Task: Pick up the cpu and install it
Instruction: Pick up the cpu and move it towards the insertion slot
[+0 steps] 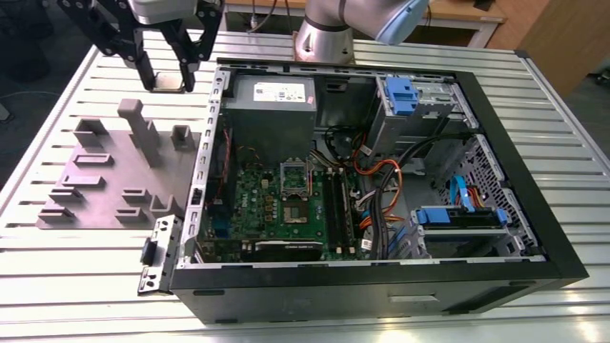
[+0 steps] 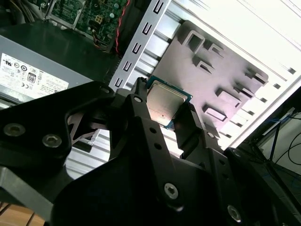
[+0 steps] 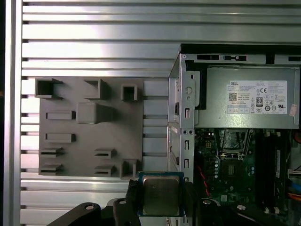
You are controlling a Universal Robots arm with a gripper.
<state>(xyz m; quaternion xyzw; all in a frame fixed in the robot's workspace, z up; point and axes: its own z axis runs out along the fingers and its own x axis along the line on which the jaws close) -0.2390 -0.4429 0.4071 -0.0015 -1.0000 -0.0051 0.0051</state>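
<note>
On the exterior view's left of the computer case, a grey fixture plate was laid flat on the slatted table, a little apart from the case's side wall. Past that plate's far end, just outside the case's far corner, the gripper was held clear of the table with its black fingers pointed straight down.

The jaws were drawn in narrowly, and the cpu was clamped between them by two opposite edges. In the first wrist view the cpu was seen with its metal top face-on, hanging over the table close beside the case's perforated side rail. In the second wrist view it was seen at a slant between the two fingertips.

Inside the case, the power supply was mounted against the far wall. The green motherboard was set nearer the front, with its socket in the middle. Behind the case's far wall, the arm's base was planted upright on the table.
</note>
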